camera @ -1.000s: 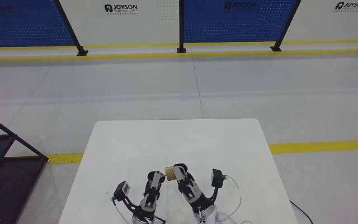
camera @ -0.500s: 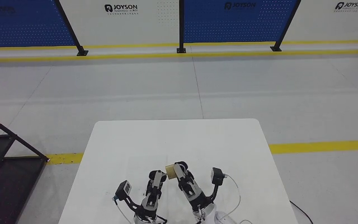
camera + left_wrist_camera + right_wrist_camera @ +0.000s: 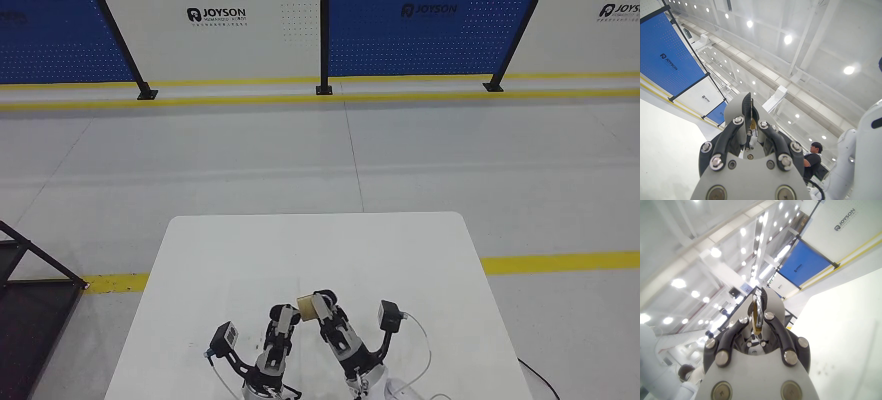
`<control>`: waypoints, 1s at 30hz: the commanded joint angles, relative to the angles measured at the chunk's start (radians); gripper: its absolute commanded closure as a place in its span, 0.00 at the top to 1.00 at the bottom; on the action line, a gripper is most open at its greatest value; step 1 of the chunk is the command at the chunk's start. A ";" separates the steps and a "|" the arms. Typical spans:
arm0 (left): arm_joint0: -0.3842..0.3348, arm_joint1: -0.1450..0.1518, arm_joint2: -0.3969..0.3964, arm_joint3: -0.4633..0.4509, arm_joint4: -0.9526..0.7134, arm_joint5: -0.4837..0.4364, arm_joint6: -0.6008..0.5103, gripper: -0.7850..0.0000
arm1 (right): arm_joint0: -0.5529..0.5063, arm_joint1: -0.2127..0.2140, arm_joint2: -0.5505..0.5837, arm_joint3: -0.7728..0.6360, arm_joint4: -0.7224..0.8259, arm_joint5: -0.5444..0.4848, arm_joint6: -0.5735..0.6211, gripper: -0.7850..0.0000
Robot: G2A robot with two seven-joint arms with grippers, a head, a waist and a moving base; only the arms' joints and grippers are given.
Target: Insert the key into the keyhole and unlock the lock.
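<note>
White counter (image 3: 420, 260), lock (image 3: 306, 309) and key (image 3: 753, 123) held close together above its near edge.
Clamped tight between the right fingers (image 3: 774, 303) is the brass lock; the left fingers (image 3: 732, 111), closed around the small key, hover just beside it.

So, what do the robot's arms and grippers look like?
The left gripper and right gripper match: pale grey fingers with black ribbed pads, black curved link bars held by silver screws, a grey base plate with two brass-coloured round inserts. The left arm and right arm are white and black, each with a small black box; a thin white cable loops from the right one.
</note>
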 commanded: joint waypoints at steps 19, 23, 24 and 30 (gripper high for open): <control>0.016 -0.003 -0.036 0.022 0.017 -0.041 -0.041 0.37 | -0.022 0.003 0.018 -0.017 0.003 -0.005 -0.022 0.00; 0.016 -0.005 -0.036 0.024 0.020 -0.040 -0.040 0.27 | -0.021 0.002 0.017 -0.017 0.003 0.002 -0.018 0.00; 0.016 -0.006 -0.036 0.024 0.020 -0.041 -0.041 0.20 | -0.021 0.002 0.017 -0.017 0.003 0.002 -0.018 0.00; 0.012 -0.008 -0.036 0.030 0.027 -0.042 -0.042 0.00 | -0.018 0.001 0.016 -0.016 0.001 0.010 -0.009 0.00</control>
